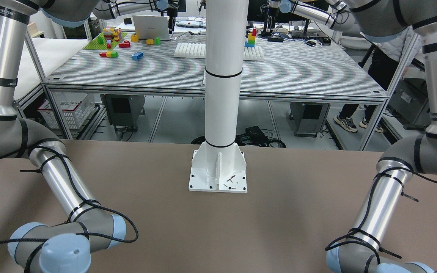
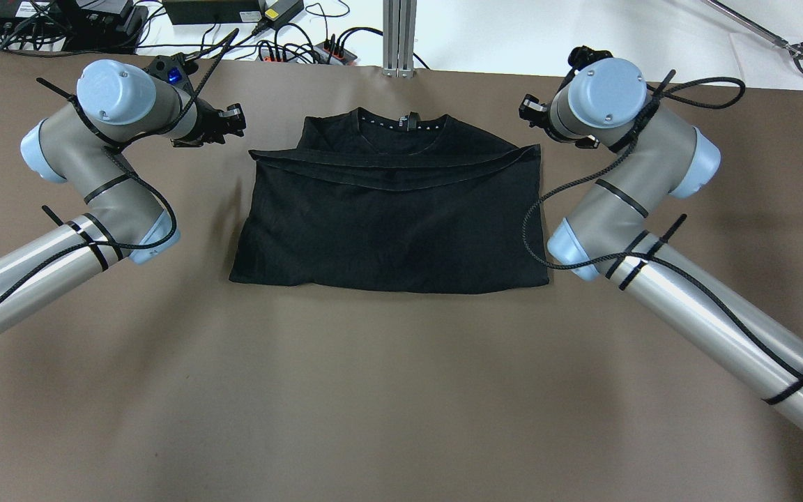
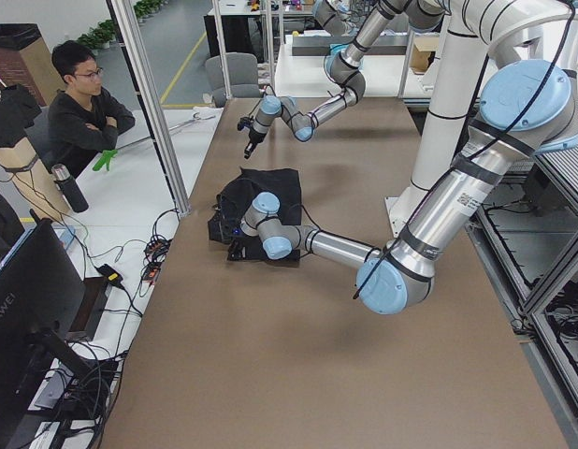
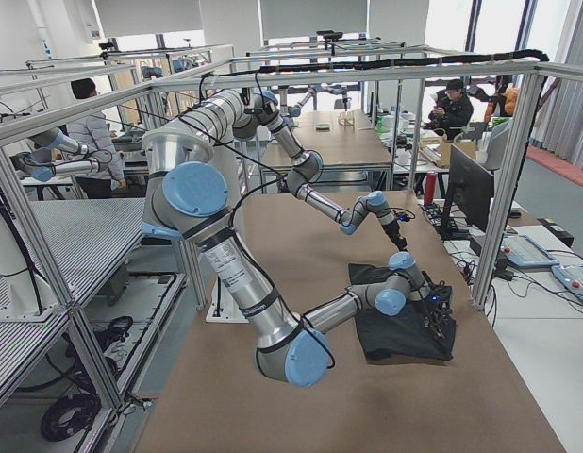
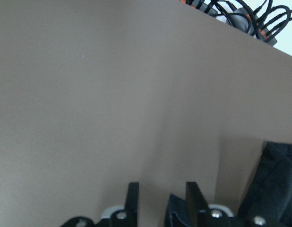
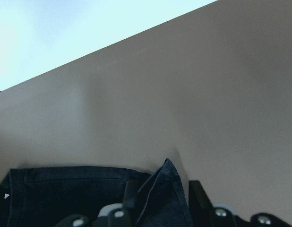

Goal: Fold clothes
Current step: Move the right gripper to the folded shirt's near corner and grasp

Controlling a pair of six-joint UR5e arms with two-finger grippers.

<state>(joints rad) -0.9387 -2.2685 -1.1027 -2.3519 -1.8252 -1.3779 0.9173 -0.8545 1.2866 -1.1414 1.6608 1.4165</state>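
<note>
so the black garment (image 2: 387,223) is lying flat on the brown tabletop (image 2: 401,390), centred between the two arms and towards the far edge from the robot. Its long axis runs side to side across the tabletop, and the collar (image 2: 401,125) points away from the robot, with little white marks along the inside band. It's doubled over on itself: a hemmed edge runs across it just below the collar, and the fold line is the edge nearest the robot. The left end effector (image 5: 161,203) sits just off the garment's far left corner. Its fingers (image 5: 132,198) are spread apart and clamped on nothing, though the wrist cam shows a bit of dark cloth through the gap. Same deal on the other side: the right end effector (image 6: 160,198) is by the far right corner, released, with a cloth corner visible between its fingers. From the side view it looks lifted clear of the tabletop
</note>
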